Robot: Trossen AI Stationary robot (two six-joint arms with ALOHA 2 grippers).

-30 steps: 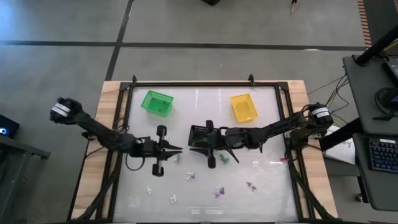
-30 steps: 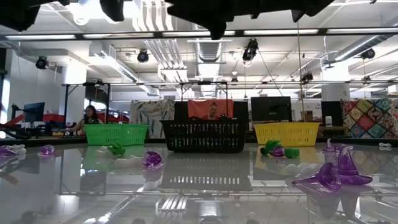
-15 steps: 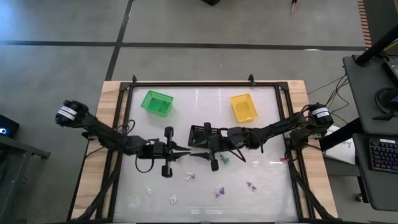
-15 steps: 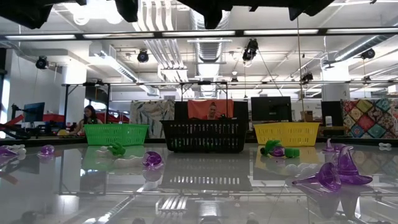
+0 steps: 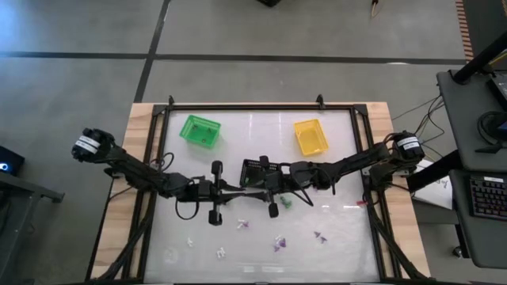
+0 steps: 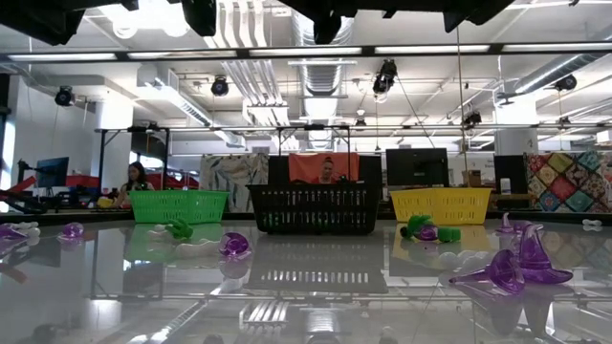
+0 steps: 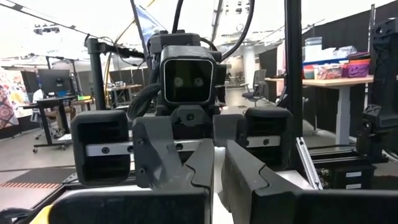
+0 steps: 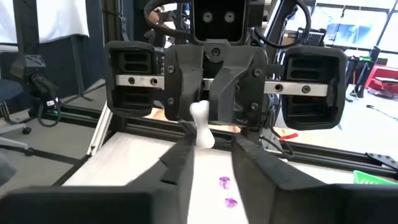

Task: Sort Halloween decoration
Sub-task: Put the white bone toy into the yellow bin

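Above the middle of the glass table my two grippers meet nose to nose. My left gripper point(image 5: 237, 192) point(image 8: 203, 117) is shut on a small white bone-shaped decoration point(image 8: 200, 127). My right gripper point(image 5: 246, 191) point(image 8: 212, 154) is open, its fingers standing on either side of the bone's free end; I cannot tell whether one brushes it. More Halloween decoration pieces lie on the table: a green one point(image 5: 285, 202), purple ones point(image 5: 277, 244) point(image 6: 516, 268) and white ones point(image 5: 222, 253). My left gripper pinches the white bone by one knobbed end point(image 8: 199, 112) between its two fingertips. The fingers come roughly level from the table's left side. The bone is lifted clear of the table, its other end point(image 8: 204, 140) sticking out toward my right gripper.
Three baskets stand along the far half of the table: green point(image 5: 200, 131), black point(image 5: 255, 168) just behind the grippers, yellow point(image 5: 310, 136). A dark metal frame point(image 5: 261, 106) runs round the table. A person point(image 6: 137, 182) sits in the room beyond.
My left gripper has moved toward the table's right edge, carrying the bone up to my right gripper, which has stayed in place. The gap between the two grippers has closed.
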